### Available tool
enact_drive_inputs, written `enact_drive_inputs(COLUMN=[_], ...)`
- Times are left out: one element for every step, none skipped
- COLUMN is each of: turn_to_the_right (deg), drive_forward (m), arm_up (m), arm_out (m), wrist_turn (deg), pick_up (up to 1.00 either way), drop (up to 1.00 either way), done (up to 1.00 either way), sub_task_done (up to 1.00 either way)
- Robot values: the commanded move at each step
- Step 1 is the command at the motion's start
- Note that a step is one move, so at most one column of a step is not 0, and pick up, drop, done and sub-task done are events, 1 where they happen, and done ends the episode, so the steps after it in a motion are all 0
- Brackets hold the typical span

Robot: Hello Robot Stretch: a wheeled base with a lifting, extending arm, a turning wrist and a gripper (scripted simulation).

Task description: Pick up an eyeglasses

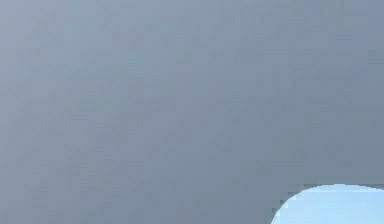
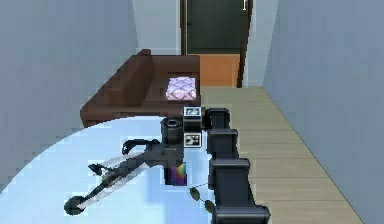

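The dark arm (image 2: 228, 175) rises from the arm side view's bottom edge, with two white marked squares (image 2: 192, 126) at its far end. Left of them is my gripper (image 2: 100, 182), its dark body and thin fingers stretching down-left over a pale round table (image 2: 55, 165). Thin dark lines lie along the fingers; eyeglasses with small dark lenses are visible to their right, beside the arm. A small multicoloured blob (image 2: 180, 175) sits on the table beside the arm. I cannot tell whether the gripper holds anything. The table's rounded edge (image 1: 335, 207) also appears at the forward view's bottom right.
A plain blue-grey wall (image 1: 180, 100) stands close ahead. Beyond the table is a brown sofa (image 2: 130, 85) with a patterned flat item (image 2: 182, 87) on its seat. A dark doorway (image 2: 215, 25) lies farther out. Wooden floor (image 2: 290, 150) runs along the right.
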Motion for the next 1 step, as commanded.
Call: enact_drive_inputs(turn_to_the_right=[0.0], drive_forward=[0.00], arm_up=[0.00], arm_out=[0.00], wrist_turn=[45.0], pick_up=[0.00], drop=[0.00], done=[0.00], sub_task_done=[0.00])
